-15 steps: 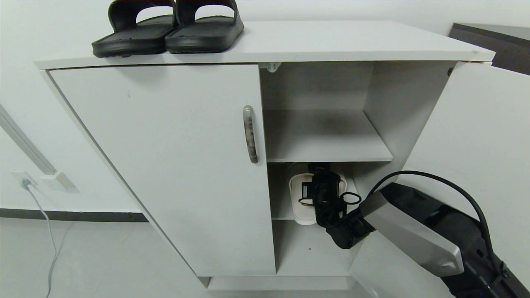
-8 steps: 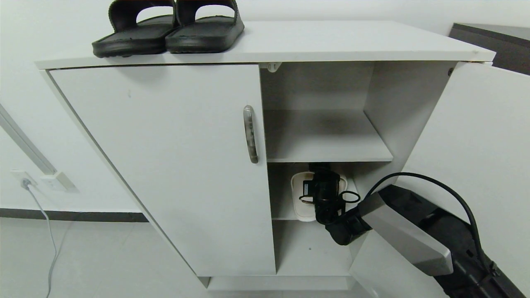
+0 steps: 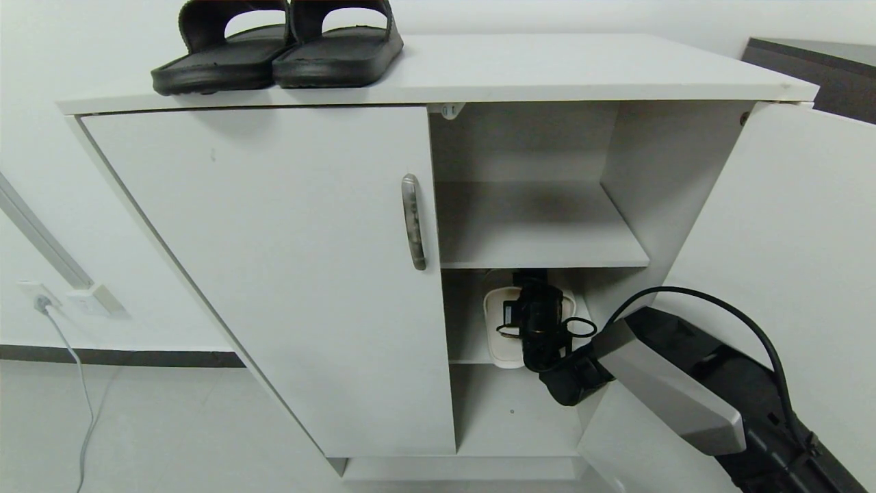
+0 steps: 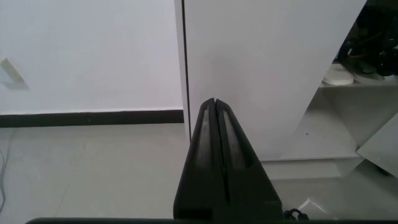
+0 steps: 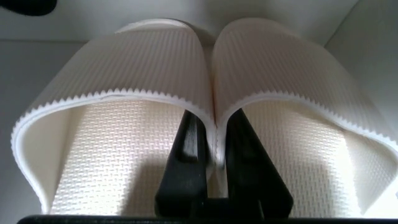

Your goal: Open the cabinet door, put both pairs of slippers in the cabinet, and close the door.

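A pair of black slippers (image 3: pixel 277 48) stands on the left of the white cabinet's top (image 3: pixel 547 65). The right cabinet door (image 3: pixel 787 239) is swung open; the left door (image 3: pixel 274 274) is closed. My right gripper (image 3: pixel 528 281) is inside the cabinet above the middle shelf (image 3: pixel 465 342), shut on the white slippers (image 3: pixel 498 339). In the right wrist view its fingers (image 5: pixel 189 155) pinch the touching inner straps of both white slippers (image 5: pixel 124 93). My left gripper (image 4: pixel 214 102) is shut and empty, low near the floor in front of the left door (image 4: pixel 261 62).
The upper shelf (image 3: pixel 540 233) and the bottom compartment (image 3: pixel 506 411) hold nothing. A metal handle (image 3: pixel 412 220) sits on the left door's edge. A wall socket with a cable (image 3: pixel 41 301) is at the far left, above bare floor (image 4: pixel 93 168).
My right arm has pushed slightly deeper into the cabinet, carrying the white slippers a little further in over the middle shelf. Nothing else moved.
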Robot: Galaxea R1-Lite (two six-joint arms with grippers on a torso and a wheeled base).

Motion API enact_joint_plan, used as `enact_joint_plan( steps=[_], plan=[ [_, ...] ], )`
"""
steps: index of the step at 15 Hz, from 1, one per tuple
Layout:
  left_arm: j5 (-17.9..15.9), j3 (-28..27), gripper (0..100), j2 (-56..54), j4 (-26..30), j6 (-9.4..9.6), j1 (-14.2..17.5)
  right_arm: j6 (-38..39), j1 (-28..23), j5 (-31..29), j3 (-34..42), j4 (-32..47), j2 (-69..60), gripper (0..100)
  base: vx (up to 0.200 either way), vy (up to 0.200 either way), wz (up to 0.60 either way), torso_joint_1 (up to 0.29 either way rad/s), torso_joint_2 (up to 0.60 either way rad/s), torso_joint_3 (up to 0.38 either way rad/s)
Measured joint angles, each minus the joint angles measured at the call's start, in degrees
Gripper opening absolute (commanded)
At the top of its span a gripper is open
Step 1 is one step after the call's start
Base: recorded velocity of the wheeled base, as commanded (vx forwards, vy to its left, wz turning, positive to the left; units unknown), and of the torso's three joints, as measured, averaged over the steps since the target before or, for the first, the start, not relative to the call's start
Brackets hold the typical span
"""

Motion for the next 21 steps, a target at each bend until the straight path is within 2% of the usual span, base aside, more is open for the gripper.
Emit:
enact_joint_plan(
  steps=[2,3,7,11,21],
  plan=[
    [0.0,0.0,0,0.0,0.0,-0.02,0.0,0.17,-0.02,0.02,0.04,-0.05,0.0,0,0.0,0.0,0.0,0.0,0.0,0.0],
    [0.0,0.0,0,0.0,0.0,0.0,0.0,0.17,-0.02,0.0,0.15,-0.02,0.02,100,0.0,0.0,0.0,0.0,0.0,0.0],
    [0.02,0.0,0,0.0,0.02,-0.05,0.0,0.2,0.02,-0.71,1.16,-0.35,-0.06,100,0.0,0.0,0.0,0.0,0.0,0.0],
    [0.0,0.0,0,0.0,0.02,-0.35,0.0,0.04,0.55,-1.69,6.95,-4.49,-2.35,100,0.0,0.0,0.0,0.0,0.0,0.0],
    [-0.34,0.0,0,0.0,-0.02,-0.18,0.0,0.85,7.5,-2.4,45.08,-16.62,-22.11,100,0.0,0.0,0.0,0.0,0.0,0.0]
  ],
)
